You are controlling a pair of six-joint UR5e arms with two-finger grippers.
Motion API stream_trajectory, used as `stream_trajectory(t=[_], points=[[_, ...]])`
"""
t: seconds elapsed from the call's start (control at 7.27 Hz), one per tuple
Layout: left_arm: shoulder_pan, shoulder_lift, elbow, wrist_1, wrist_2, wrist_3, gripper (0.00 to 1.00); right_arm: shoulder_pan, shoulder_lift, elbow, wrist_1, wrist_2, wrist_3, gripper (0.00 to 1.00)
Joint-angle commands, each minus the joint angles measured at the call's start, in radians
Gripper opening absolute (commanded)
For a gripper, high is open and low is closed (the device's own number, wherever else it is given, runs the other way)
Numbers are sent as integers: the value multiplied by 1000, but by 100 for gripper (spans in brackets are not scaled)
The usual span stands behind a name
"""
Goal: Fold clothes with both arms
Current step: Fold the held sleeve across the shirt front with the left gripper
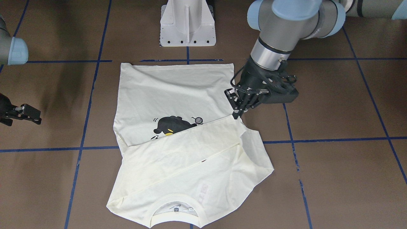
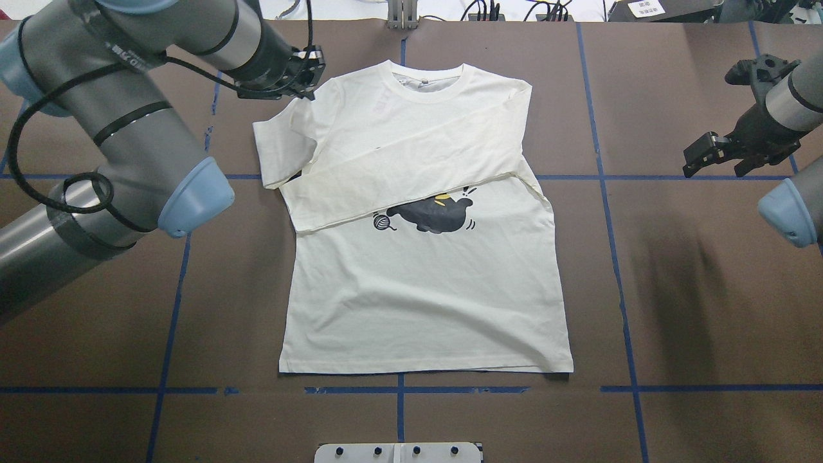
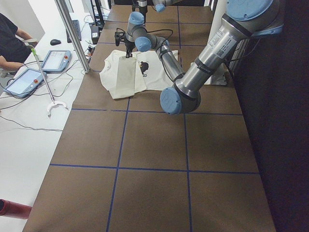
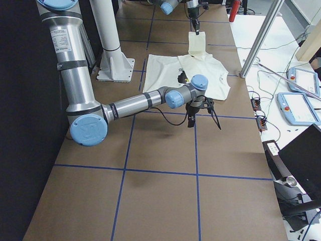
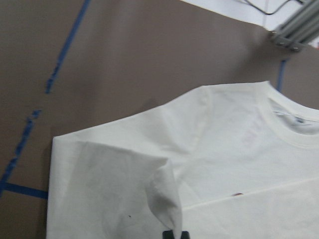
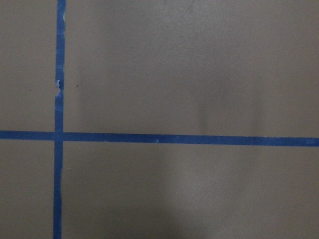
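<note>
T-shirt lies print-up mid-bench, collar away from the robot, one sleeve already laid slantwise across the chest. Left claw is pinched tight on a raised peak of sleeve cloth at the garment's left edge. I judge it should carry that cloth low and taut, letting go only once flat. Right claw hangs spread and empty, well apart. One T-shirt, two arms, two claws.

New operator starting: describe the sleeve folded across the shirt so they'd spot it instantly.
On the brown table lies a cream T-shirt. One long sleeve crosses its chest diagonally over the black cat print, its end at the left gripper; the other sleeve juts sideways.
</note>
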Motion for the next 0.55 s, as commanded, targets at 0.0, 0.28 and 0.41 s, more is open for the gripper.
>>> stream_trajectory(t=[0.0,0.28,0.41], points=[[63,-204,111,-22,-15,-129,0,2,-5,-3,2,0,1,100],[183,-300,344,-223,87,-251,0,1,-1,-19,2,-1,5,100],[232,-306,387,-252,155,-259,0,1,1,-26,2,-1,6,100]])
